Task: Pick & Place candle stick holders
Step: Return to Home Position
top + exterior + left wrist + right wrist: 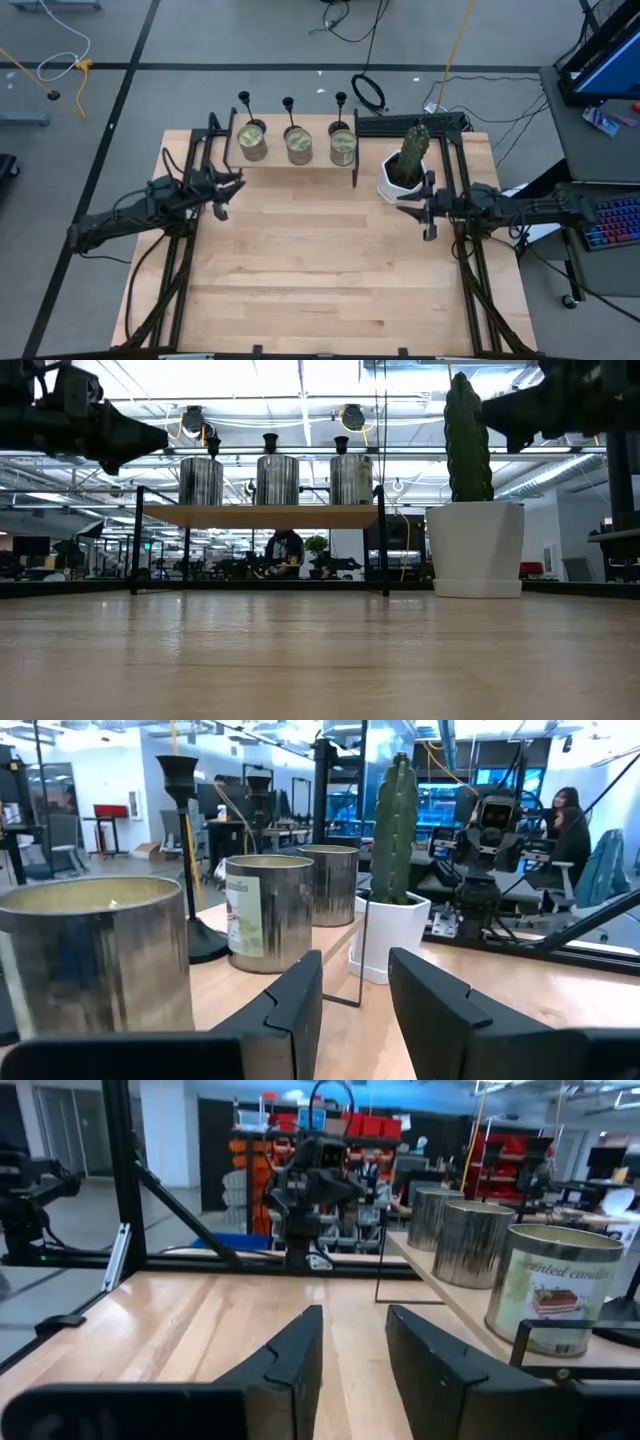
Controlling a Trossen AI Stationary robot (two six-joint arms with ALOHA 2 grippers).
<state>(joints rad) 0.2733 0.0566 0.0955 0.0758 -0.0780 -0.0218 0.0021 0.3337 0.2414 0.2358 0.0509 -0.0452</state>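
Three candle stick holders (pixel 288 103) standing on shelf (pixel 320 150) behind jars (pixel 298 145); job looking done.
High view: left gripper (pixel 222 190) and right gripper (pixel 422 205) hanging well apart, carrying nothing.
Low view: only holder tops peeking over jars.
Left wrist view: fingers (pixel 290 1010) sitting slightly apart; one whole stem showing.
Right wrist view: fingers parted too; holders not showing clearly.

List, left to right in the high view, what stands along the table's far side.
In order: left candle stick holder → middle candle stick holder → right candle stick holder → white cactus pot. The jars overlap the holders, so they are omitted.
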